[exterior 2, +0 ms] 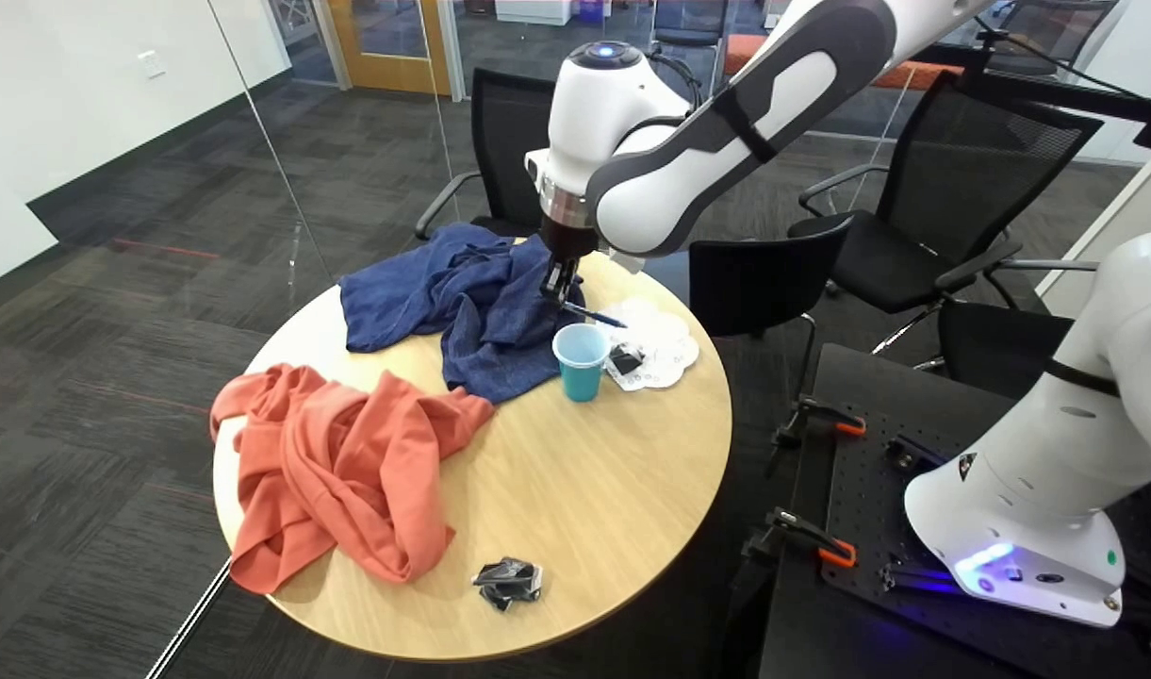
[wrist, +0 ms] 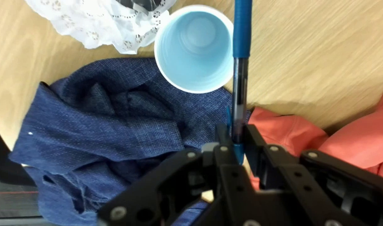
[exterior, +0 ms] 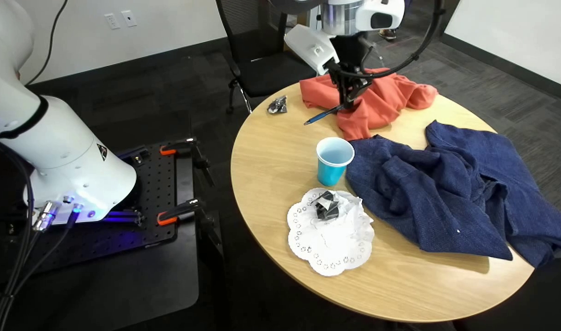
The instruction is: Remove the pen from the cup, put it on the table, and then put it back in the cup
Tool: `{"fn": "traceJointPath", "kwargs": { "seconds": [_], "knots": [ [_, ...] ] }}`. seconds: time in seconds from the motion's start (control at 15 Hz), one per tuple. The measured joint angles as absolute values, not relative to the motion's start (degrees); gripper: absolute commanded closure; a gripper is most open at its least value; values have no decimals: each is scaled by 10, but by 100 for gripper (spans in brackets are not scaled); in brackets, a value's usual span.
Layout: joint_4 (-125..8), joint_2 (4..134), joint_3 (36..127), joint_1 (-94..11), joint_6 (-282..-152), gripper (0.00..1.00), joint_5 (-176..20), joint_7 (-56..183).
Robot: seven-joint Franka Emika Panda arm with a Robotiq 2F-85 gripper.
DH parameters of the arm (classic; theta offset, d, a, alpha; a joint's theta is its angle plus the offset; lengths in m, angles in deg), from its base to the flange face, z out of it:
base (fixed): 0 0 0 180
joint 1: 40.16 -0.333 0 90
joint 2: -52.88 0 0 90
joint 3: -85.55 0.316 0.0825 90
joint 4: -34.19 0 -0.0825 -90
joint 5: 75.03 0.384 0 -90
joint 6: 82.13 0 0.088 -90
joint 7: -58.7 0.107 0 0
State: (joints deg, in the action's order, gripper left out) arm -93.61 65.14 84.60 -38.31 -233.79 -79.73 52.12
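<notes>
Pinched near one end by the gripper (wrist: 236, 130), the blue pen (wrist: 242, 34) slants out above the table (exterior: 271, 193), outside the light-blue cup (exterior: 330, 174), so lowering it at this angle could make its long free length strike the cup and topple it.

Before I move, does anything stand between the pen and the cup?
Nothing visible does. The gripper holds the pen higher than the cup, which is open and empty; the blue cloth lies beside it, not over it.
</notes>
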Motion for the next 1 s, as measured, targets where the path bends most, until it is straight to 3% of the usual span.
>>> {"fn": "traceJointPath", "kwargs": {
  "seconds": [0.13,0.2,0.6,0.67,1.0],
  "knots": [
    [-955,631,833,-382,-2338,96,-797,533],
    [-964,622,827,-382,-2338,83,-797,537],
    [-988,598,822,-377,-2338,83,-797,540],
    [-988,598,822,-377,-2338,96,-797,542],
    [-985,604,822,-380,-2338,96,-841,590]
  ]
}}
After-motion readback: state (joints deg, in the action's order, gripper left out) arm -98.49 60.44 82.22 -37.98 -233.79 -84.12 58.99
